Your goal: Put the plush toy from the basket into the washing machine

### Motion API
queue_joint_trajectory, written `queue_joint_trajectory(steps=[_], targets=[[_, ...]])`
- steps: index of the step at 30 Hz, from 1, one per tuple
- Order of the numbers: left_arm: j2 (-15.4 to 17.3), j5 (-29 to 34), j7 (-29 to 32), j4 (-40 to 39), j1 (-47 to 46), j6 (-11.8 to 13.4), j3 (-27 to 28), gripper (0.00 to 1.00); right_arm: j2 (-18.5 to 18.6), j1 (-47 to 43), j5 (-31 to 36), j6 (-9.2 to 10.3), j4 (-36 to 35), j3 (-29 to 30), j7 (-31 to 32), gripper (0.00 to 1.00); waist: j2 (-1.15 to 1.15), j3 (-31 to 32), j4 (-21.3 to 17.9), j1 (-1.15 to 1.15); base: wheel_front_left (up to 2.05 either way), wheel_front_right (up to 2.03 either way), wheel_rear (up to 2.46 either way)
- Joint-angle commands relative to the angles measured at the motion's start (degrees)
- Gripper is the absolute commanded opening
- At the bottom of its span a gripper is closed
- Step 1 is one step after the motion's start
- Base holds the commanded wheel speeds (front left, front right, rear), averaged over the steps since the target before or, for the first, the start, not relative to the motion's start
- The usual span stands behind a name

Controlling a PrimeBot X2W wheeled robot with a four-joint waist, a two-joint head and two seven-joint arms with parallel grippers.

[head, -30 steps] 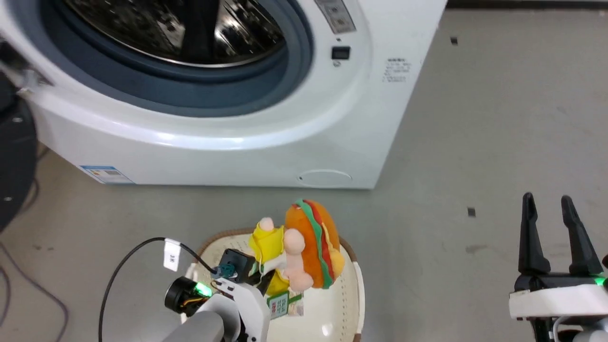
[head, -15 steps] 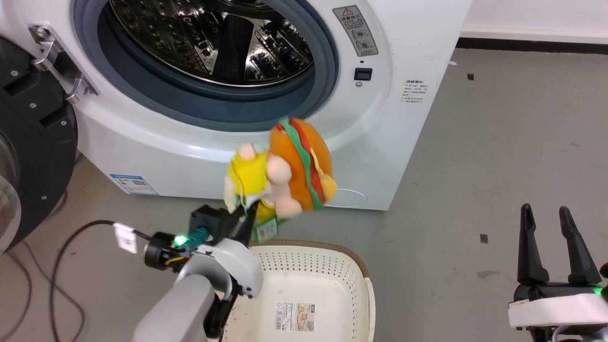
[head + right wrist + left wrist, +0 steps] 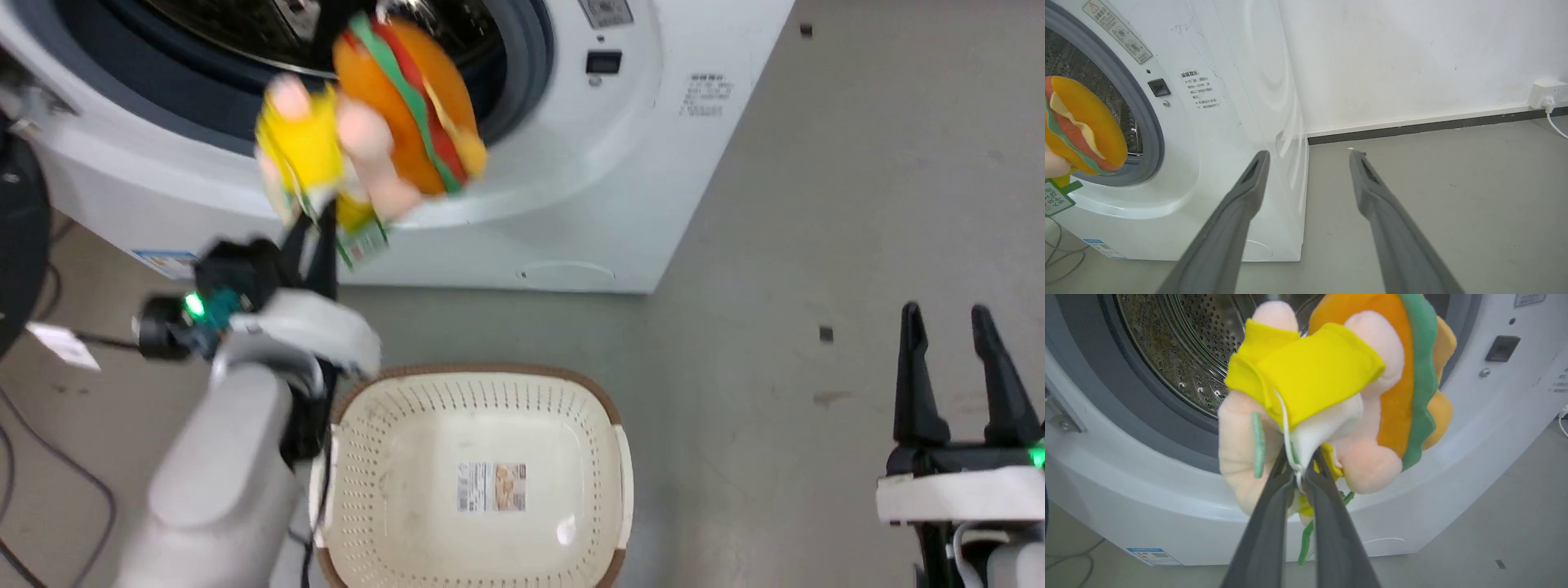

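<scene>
Before the washing machine's (image 3: 571, 204) open porthole, the plush toy (image 3: 384, 106) is held aloft, gripped at its underside by the clenched left gripper (image 3: 1299, 473). Below, the basket (image 3: 478, 380) is seen on the floor. The right gripper (image 3: 945, 314) is held spread, grasping nothing.

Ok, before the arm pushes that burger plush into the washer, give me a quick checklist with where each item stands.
1. Grip: left tool shut on the plush toy at its underside. Ok.
2. Opening: washing machine porthole open, drum visible behind the toy. Ok.
3. Toy inside the drum: it hangs in front of the gasket, outside. Not ok.
4. Snagging: paper tag dangles below the toy; whether it will pass over the gasket freely, cannot tell.
5. Right tool open, off to the side over the floor. Ok.
</scene>
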State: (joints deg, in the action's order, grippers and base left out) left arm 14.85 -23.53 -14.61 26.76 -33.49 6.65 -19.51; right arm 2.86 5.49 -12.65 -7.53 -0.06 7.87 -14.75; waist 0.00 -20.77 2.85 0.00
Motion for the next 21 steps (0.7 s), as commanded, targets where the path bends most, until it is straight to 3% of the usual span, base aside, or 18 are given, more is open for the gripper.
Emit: queue_joint_trajectory(steps=[1,13,21], targets=[[-0.14,0.69,-0.39,-0.17,-2.21,-0.4,0.89,0.0,0.01,1.21,0.0,0.04,-0.35,0.15,-0.25,1.0,0.0,-3.22,-1.32,0.0,0.0,0.0,0.0],[0.92,6.66,-0.39,5.43,-20.96,-1.39,11.02,0.0,0.01,7.73,-1.06,0.04,-1.91,-0.87,-0.25,1.0,0.0,-15.52,-5.93,0.0,0.0,0.0,0.0],[3.42,8.82,-0.39,9.48,-33.84,-1.87,15.13,0.0,0.01,11.26,-2.13,0.04,-3.56,-1.12,-0.25,1.0,0.0,-22.51,-8.2,0.0,0.0,0.0,0.0]])
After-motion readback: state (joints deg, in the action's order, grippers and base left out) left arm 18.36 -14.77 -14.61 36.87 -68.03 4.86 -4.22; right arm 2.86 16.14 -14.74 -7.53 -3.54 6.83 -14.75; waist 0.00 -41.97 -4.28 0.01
